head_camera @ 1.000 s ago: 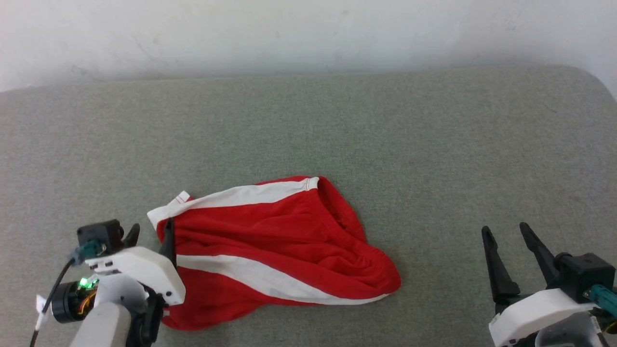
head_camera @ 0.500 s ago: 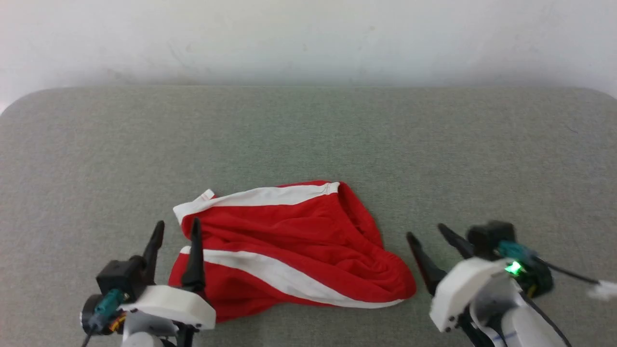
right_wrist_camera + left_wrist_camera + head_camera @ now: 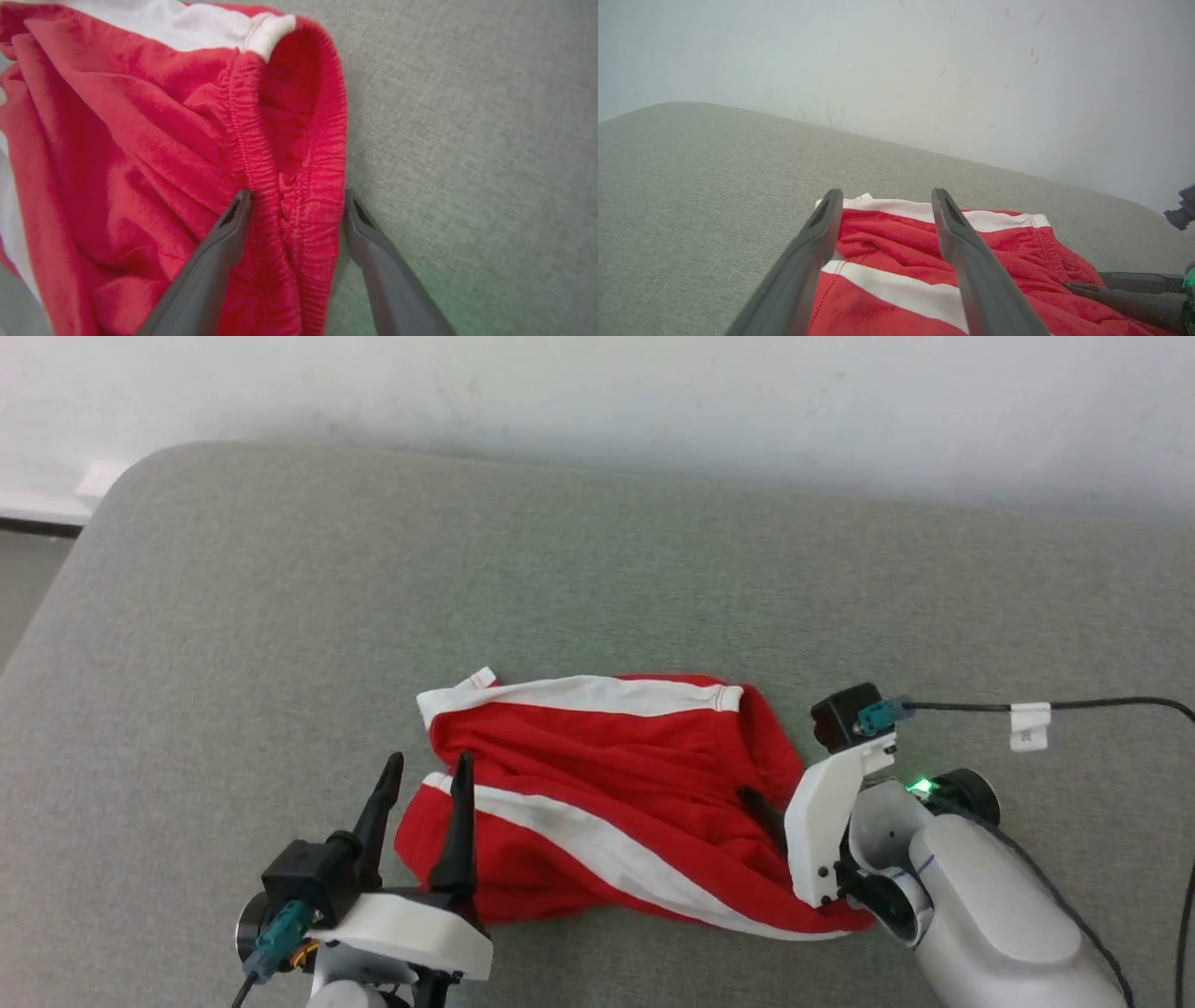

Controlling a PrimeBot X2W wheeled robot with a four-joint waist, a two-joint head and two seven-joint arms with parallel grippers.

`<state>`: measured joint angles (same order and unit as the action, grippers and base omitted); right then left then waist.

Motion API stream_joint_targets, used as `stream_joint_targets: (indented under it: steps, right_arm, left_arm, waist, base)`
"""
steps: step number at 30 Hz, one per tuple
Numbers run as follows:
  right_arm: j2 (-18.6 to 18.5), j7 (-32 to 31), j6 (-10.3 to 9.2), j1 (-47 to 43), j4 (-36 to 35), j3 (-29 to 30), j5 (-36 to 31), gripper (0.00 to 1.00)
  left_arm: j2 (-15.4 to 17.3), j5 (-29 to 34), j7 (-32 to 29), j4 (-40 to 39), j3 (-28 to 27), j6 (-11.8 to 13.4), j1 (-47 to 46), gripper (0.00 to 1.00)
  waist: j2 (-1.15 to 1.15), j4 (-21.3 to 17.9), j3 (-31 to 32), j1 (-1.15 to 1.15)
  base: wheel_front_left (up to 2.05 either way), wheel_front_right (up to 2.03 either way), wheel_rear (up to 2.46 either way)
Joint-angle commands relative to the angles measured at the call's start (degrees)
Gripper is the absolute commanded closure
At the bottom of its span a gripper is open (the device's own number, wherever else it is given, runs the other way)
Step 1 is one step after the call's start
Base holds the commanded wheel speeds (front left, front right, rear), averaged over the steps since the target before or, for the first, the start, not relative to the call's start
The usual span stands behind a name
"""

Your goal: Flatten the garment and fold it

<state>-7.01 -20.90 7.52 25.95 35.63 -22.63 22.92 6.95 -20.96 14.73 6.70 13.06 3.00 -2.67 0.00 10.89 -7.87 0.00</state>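
The garment (image 3: 607, 803), red shorts with white side stripes, lies crumpled on the grey-green padded surface (image 3: 280, 616), its waistband end to the right. My left gripper (image 3: 425, 765) stands open at the garment's left hem end, one fingertip over the white stripe. In the left wrist view its fingers (image 3: 822, 224) frame the garment (image 3: 896, 242). My right gripper (image 3: 756, 803) reaches onto the waistband end from the right. In the right wrist view it (image 3: 297, 196) is open, and its two fingers straddle the gathered elastic waistband (image 3: 289, 154) without pinching it.
A white wall (image 3: 653, 392) runs behind the padded surface. The surface's rounded left corner (image 3: 121, 476) drops to the floor at the far left. A black cable with a white tag (image 3: 1027, 726) hangs over the surface to the right of my right wrist.
The head camera has turned, shifting the whole picture. My right gripper has come in from the lower right to straddle the garment's waistband end. The left gripper stays open at the hem end.
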Motion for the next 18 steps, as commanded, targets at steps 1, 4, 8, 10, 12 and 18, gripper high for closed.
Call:
stream_joint_targets:
  steps: [1, 4, 8, 10, 12, 18]
  right_arm:
    - [-0.1, -1.6, -0.03, 0.7, 1.7, -1.2, 1.2, 0.0]
    - [-0.3, -5.0, -0.03, 1.1, 4.2, -3.5, 4.2, 0.57]
    - [-1.7, -3.7, -0.03, 1.4, 3.6, -4.1, 6.6, 1.0]
    - [-2.9, -1.1, -0.03, 1.2, 2.3, -2.7, 7.0, 1.0]
    - [-4.2, 1.0, -0.03, 0.4, 0.6, -0.6, 7.1, 1.0]
    - [-8.6, 3.5, -0.03, -6.8, -5.2, 8.2, 5.9, 1.0]
  left_arm:
    - [-0.3, 0.6, 0.3, 0.1, -0.1, -0.4, -1.0, 0.0]
    - [-0.9, 0.9, 0.3, -0.1, -1.1, -0.4, -0.6, 0.0]
    - [-1.3, 1.4, 0.3, -0.1, -2.4, -0.6, -0.1, 0.0]
    - [-1.4, 1.8, 0.3, 0.0, -2.9, -0.8, 0.1, 0.0]
    - [-1.3, 2.1, 0.3, 0.1, -3.4, -1.0, 0.3, 0.0]
    - [-0.9, 2.4, 0.3, 0.6, -4.8, -1.2, 1.3, 0.0]
  waist:
    - [0.0, 1.4, -1.1, 0.0]
    - [0.0, 1.0, -1.2, 0.0]
    - [0.0, -0.2, -1.0, 0.0]
    - [0.0, -1.0, -0.8, 0.0]
    - [0.0, -1.8, -0.5, 0.0]
    - [0.0, -4.2, 0.4, 0.0]
  base:
    - [0.0, 0.0, 0.0]
    - [0.0, 0.0, 0.0]
    - [0.0, 0.0, 0.0]
    - [0.0, 0.0, 0.0]
    - [0.0, 0.0, 0.0]
    - [0.0, 0.0, 0.0]
